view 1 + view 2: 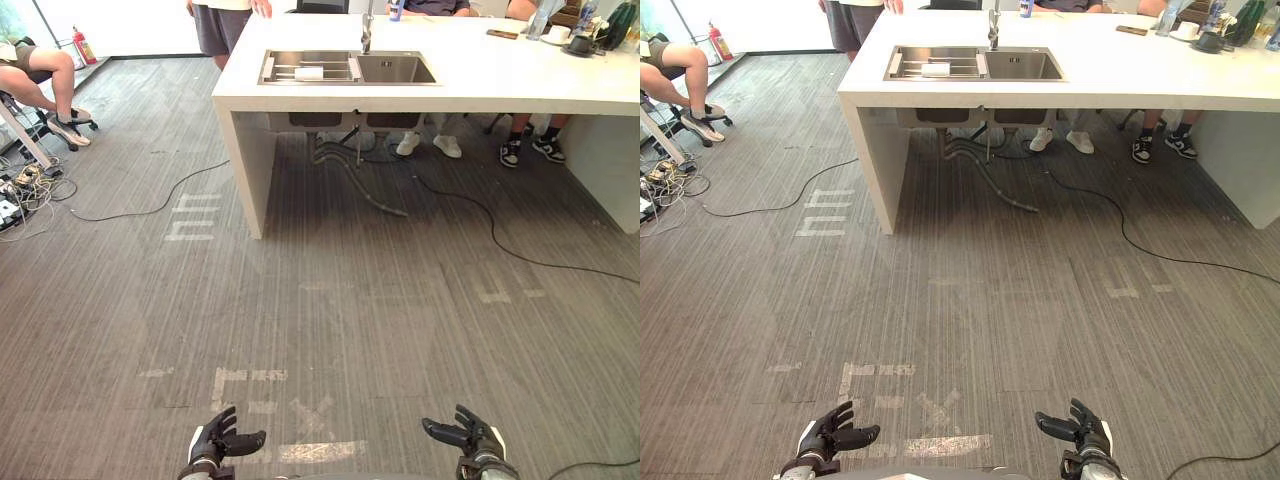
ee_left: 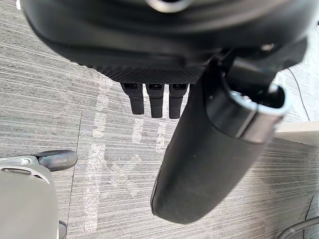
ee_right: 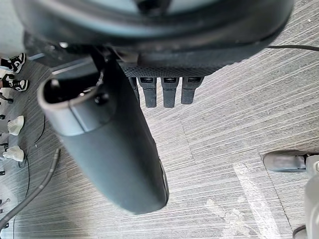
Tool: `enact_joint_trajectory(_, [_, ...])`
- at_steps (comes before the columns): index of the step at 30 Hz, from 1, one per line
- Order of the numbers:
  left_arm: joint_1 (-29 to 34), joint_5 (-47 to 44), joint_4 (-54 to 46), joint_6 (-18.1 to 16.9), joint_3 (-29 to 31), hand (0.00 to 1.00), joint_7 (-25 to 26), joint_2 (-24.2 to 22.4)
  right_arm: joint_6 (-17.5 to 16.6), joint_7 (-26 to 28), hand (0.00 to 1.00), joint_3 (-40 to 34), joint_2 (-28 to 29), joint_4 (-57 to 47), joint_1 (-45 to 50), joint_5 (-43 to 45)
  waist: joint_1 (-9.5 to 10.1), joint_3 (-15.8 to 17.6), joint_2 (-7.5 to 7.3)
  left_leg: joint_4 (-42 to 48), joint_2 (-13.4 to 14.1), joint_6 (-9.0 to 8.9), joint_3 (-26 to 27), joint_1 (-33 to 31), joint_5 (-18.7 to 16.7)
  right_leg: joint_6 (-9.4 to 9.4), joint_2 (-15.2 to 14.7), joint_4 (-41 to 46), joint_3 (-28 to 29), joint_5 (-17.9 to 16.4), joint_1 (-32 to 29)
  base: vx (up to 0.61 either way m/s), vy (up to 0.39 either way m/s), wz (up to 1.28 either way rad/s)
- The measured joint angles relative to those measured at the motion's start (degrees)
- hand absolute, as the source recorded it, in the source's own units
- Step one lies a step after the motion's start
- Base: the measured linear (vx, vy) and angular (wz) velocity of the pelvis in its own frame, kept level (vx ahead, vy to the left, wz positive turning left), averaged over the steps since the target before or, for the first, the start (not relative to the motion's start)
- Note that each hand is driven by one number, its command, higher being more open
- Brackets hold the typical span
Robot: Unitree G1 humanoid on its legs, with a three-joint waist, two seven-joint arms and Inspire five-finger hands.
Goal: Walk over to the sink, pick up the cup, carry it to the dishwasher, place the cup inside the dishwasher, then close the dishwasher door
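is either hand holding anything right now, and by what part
Nothing is held. The left hand and the right hand are both open and low over the floor. The white cup lies in the sink, far ahead.

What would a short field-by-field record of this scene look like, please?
cup: white, seemingly on its side, on the rack in the left basin
sink: two basins set in the white counter, ahead across the floor
left robot hand: low, fingers open, holding nothing
right robot hand: low, fingers open, holding nothing
task stage: cup not yet picked up
bystanders: a person stands at the counter's far side
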Motion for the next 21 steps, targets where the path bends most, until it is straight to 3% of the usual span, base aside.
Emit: enact_joint_trajectory(21, [1.9, -1.2, -1.2, 0.0, 3.7, 0.90, 0.5, 0.3, 0.0, 0.6, 0.90, -1.3, -1.0, -2.5, -0.6, 0.1, -0.37, 0.6, -0.05, -1.4, 0.0, 0.02, 1.5, -0.6, 0.0, -0.02, -0.1, -0.8, -1.3, 0.0, -1.3, 0.00, -0.001, -0.02])
